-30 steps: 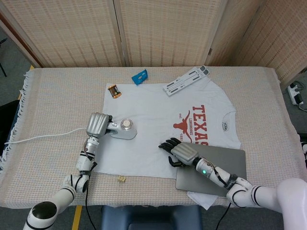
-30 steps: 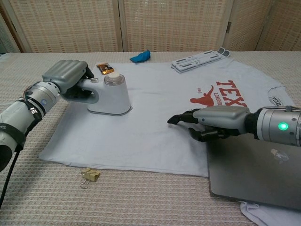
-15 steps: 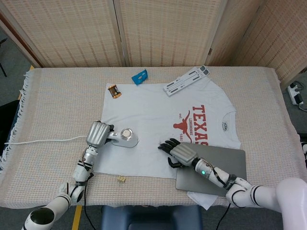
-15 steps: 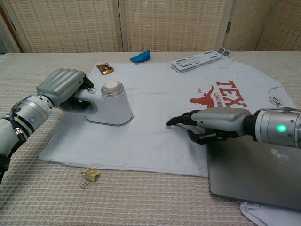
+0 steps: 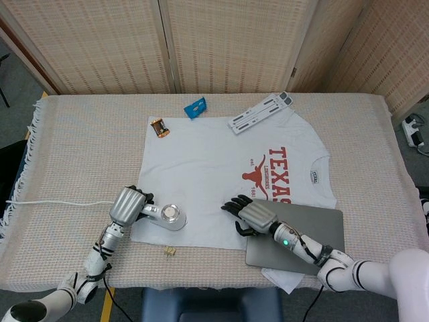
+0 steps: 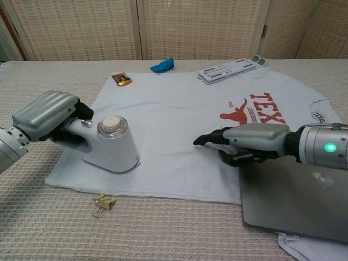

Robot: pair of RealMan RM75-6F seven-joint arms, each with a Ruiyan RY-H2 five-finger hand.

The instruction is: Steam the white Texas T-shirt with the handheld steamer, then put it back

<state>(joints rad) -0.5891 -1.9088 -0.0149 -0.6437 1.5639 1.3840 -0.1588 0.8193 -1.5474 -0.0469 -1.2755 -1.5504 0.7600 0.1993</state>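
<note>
Since a second ago the left robot hand has dragged the steamer, grasped by its handle, toward the near hem of the white Texas T-shirt spread on the bench. One more pull could carry it off the hem or bunch the cloth. Right robot hand rests on the shirt, fingers loosely curled, grasping nothing. Only the head view shows the cord trailing beyond the left robot hand.
</note>
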